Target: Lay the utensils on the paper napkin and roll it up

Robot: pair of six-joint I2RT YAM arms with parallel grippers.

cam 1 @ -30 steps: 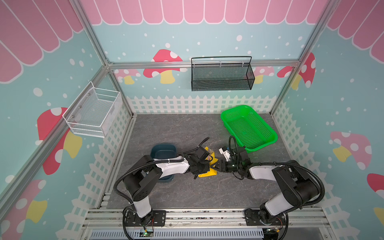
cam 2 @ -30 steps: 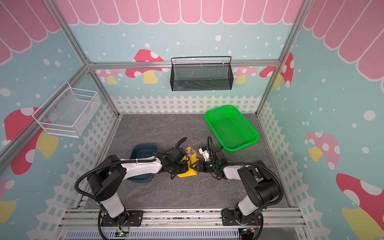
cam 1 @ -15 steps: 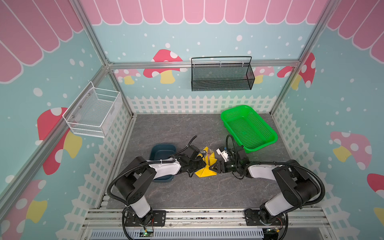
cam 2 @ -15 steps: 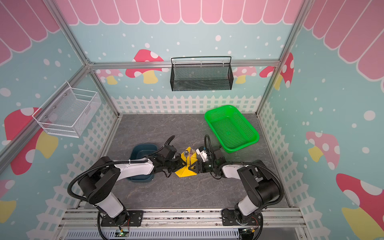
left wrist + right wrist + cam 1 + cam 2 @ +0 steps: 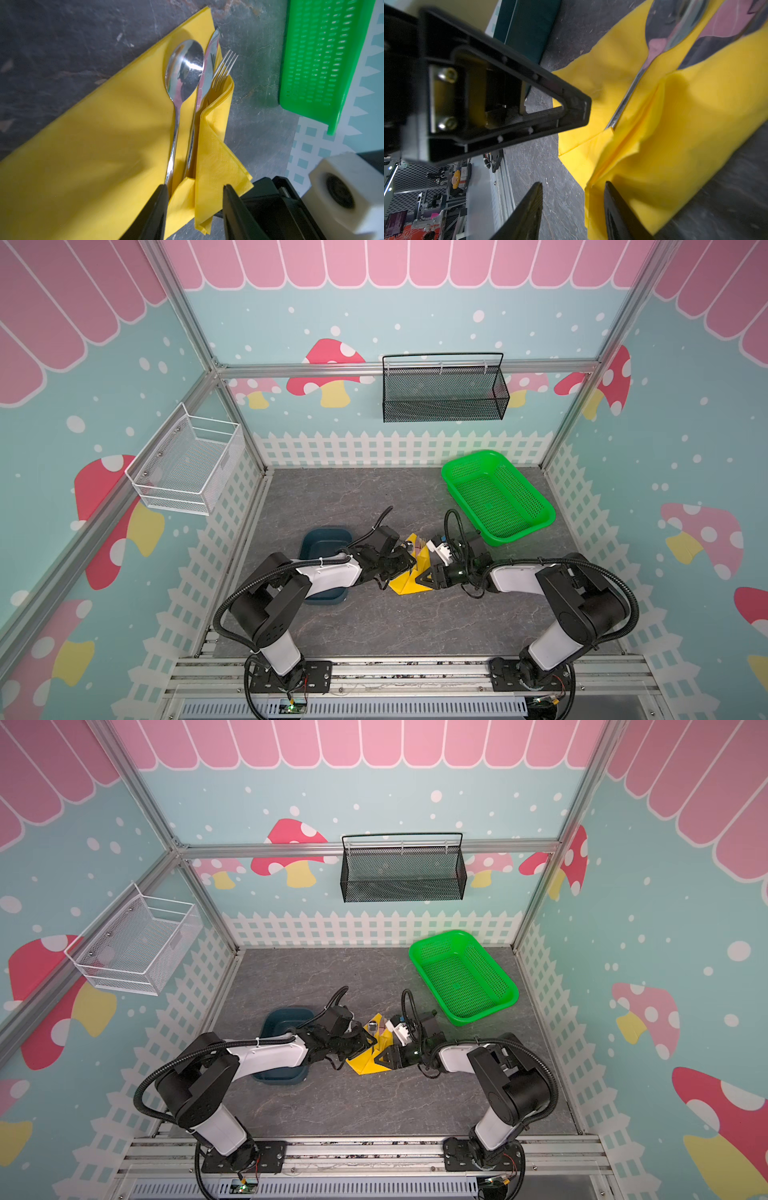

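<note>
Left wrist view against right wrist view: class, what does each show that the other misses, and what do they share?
Only the left wrist view shows the fork, its tines poking out of the fold, and the green basket. Only the right wrist view shows the blue tray and the front rail. Both show the yellow napkin on the grey table, one edge folded over, with the spoon and knife lying on it.

We see white shells and black joints on the left arm (image 5: pixel 328 574) and right arm (image 5: pixel 515 578); ribbed black cables (image 5: pixel 219 616) loop alongside; the fingers (image 5: pixel 154 216) are black tapered wedges; two silver screws (image 5: pixel 446 74) sit inside one.
</note>
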